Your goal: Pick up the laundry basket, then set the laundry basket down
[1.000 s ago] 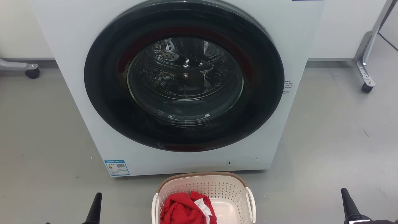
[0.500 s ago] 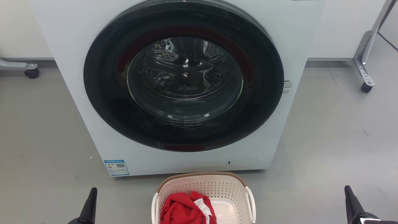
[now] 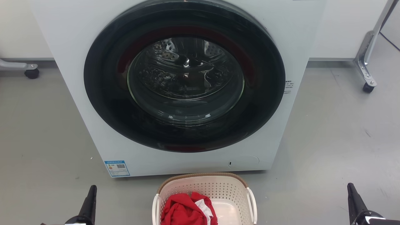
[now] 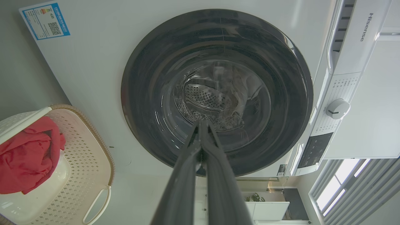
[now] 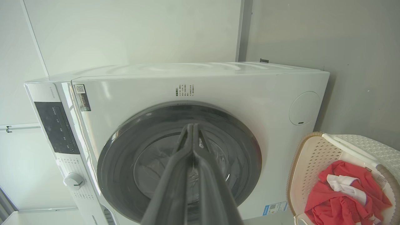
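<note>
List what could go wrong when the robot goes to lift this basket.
1. Both the left gripper and right gripper are shut and stand wide of the laundry basket; unopened, they might shove its white handles instead of gripping.
2. The red clothing is heaped toward the robot's left, so the lift may tilt.
3. The basket sits close to the washing machine; a forward swing could bump it.

Cream perforated laundry basket [image 3: 204, 200], brown rim, white handles, upright on floor, red clothes inside.
</note>
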Tool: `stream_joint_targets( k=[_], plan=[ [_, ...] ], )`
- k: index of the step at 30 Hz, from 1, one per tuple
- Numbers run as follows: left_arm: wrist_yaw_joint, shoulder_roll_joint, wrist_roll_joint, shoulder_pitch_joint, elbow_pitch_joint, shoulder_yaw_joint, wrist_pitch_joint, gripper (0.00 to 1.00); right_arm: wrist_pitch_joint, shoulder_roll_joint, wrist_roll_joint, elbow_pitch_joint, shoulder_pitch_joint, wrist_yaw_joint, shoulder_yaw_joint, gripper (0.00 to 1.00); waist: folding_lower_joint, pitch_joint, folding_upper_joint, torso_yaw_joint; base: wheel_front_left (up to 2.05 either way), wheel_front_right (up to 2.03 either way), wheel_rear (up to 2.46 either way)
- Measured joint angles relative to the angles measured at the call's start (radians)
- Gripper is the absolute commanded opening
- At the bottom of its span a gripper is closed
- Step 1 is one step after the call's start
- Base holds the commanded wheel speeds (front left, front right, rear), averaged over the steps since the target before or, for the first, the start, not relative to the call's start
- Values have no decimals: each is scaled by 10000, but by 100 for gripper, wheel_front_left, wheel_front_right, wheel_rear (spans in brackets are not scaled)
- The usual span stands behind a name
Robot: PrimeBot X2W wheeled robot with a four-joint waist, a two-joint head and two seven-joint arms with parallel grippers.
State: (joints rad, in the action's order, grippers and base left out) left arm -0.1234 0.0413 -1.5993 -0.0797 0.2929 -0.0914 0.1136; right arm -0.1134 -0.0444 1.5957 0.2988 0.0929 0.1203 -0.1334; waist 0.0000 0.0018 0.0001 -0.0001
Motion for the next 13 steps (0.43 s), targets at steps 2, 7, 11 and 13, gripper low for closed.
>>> stream_joint_targets(
  k=[2,7,11,13],
  plan=[
    [0,0,0,0,2,0,0,0,0,0,0,0,0,0,0,0,0,0,0,0,0,0,0],
    [0,-2,0,0,4,0,-2,0,0,2,0,0,0,0,2,0,0,0,0,0,0,0,0],
    [0,-2,0,0,4,0,0,0,0,2,0,0,0,2,2,0,0,0,0,0,0,0,0],
    [0,-2,-2,0,6,0,0,0,0,2,0,0,0,2,2,0,0,0,0,0,0,0,0]
  ],
)
